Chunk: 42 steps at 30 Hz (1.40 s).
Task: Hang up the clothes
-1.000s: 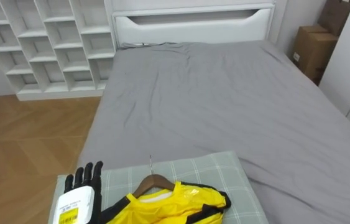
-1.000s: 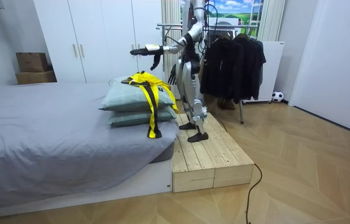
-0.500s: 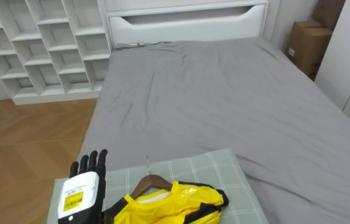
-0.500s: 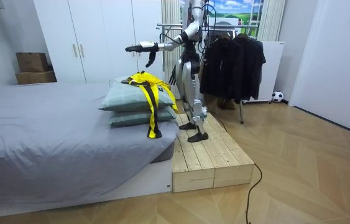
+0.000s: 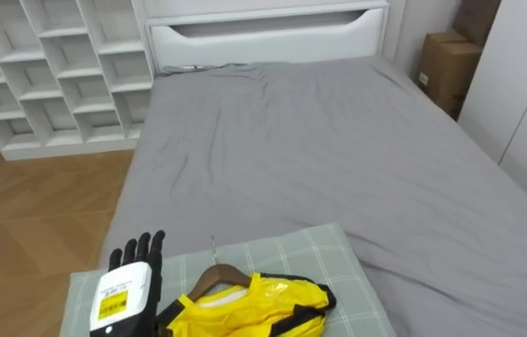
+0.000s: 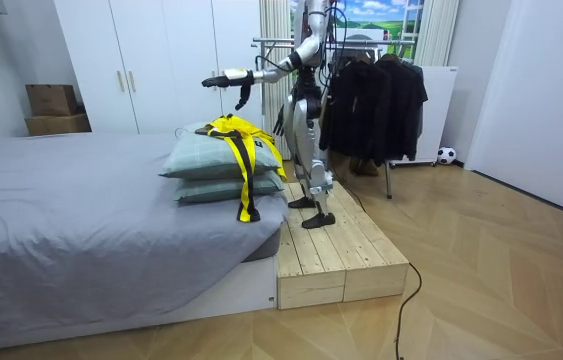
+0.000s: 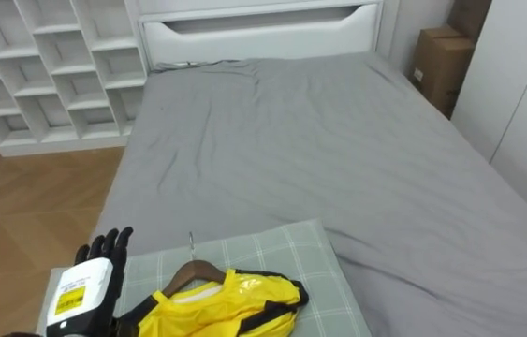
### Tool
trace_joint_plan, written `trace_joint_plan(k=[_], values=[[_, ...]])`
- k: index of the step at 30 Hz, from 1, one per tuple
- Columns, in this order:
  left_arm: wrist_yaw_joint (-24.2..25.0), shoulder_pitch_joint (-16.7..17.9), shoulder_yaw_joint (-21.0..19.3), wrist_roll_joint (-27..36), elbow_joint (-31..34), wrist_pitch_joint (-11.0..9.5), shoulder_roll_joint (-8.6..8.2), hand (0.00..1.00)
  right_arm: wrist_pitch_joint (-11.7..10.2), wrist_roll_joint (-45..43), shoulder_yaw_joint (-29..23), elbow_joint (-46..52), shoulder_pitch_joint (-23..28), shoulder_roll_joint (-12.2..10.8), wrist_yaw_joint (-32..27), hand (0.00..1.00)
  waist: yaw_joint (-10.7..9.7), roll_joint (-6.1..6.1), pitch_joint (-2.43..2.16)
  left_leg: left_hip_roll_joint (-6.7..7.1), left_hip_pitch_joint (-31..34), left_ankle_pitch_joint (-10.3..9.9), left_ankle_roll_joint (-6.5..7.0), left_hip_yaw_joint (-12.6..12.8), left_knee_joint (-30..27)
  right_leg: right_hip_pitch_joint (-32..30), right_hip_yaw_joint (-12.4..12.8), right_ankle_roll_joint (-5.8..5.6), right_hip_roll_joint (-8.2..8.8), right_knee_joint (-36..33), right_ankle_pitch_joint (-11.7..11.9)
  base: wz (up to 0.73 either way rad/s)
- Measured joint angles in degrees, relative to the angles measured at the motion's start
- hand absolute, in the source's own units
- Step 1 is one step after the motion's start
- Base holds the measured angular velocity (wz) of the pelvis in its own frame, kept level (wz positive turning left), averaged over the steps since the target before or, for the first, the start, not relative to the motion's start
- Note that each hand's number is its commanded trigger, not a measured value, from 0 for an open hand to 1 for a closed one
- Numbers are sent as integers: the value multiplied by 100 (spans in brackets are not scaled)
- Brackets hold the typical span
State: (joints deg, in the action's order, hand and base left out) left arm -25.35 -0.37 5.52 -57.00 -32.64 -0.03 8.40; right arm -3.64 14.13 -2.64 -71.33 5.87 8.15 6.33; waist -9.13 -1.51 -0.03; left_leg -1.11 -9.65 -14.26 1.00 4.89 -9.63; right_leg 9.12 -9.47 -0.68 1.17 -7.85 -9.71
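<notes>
A yellow garment (image 5: 254,309) with black trim lies on a wooden hanger (image 5: 214,277) on top of the green checked pillows (image 5: 338,267) at the bed's near end. The hanger's metal hook (image 5: 212,245) points up the bed. In the room view the yellow garment (image 6: 238,135) drapes over the stacked pillows (image 6: 201,160). My left hand (image 5: 132,281) hovers just left of the hanger above the pillow's edge, fingers straight and open, holding nothing. The room view has that left hand (image 6: 213,80) stretched out above the pillows. My right hand (image 6: 279,120) hangs low by my side.
The grey bed (image 5: 319,159) stretches ahead to a white headboard (image 5: 263,37). White cube shelves (image 5: 48,75) stand at the left and a cardboard box (image 5: 441,70) at the right. I stand on a wooden platform (image 6: 341,260); a rack of dark clothes (image 6: 376,100) is behind me.
My left arm has reached slightly farther out over the pillows. The eye view has shifted a little. The garment and hanger lie as before.
</notes>
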Motion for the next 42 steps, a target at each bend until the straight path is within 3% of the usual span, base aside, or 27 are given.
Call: trace_joint_plan(k=[6,14,21,31,33,36,42], values=[[1,-189,-77,66,-475,-4,0,0,2,149,9,11,71,5,-3,0,-2,57,14,-10,31,0,0,3,10,-36,25,5,-17,7,3,-1],[6,-396,-117,145,-952,2,6,0,2,448,58,-34,107,45,12,0,-4,124,-6,-20,166,2,-2,56,0,-253,98,22,-21,-98,14,-4],[154,-923,-157,748,-1646,-11,134,0,0,362,137,-33,84,57,8,0,2,154,-15,-31,477,4,1,125,-53,-597,189,21,-29,-92,85,-8],[107,-1807,-193,928,-2235,-79,616,0,4,120,302,-205,-170,278,-65,0,0,95,45,-37,970,26,30,166,-120,-1132,185,26,-21,-179,136,-4],[98,-1910,-176,929,-2324,-86,615,0,6,131,381,-267,-279,278,-76,0,-12,93,65,-33,1039,40,34,155,-120,-1200,160,26,-8,-197,136,2],[92,-2134,-175,1034,-2662,-185,615,0,-1,113,418,-458,-613,271,-77,0,-16,86,136,-30,1123,43,37,135,-123,-1278,160,25,-2,-198,137,0],[13,-2486,-165,1068,-2992,-301,616,0,-14,95,608,-471,-1098,258,-198,0,-16,96,144,-21,1390,137,48,106,-126,-1538,149,26,39,-226,137,2]])
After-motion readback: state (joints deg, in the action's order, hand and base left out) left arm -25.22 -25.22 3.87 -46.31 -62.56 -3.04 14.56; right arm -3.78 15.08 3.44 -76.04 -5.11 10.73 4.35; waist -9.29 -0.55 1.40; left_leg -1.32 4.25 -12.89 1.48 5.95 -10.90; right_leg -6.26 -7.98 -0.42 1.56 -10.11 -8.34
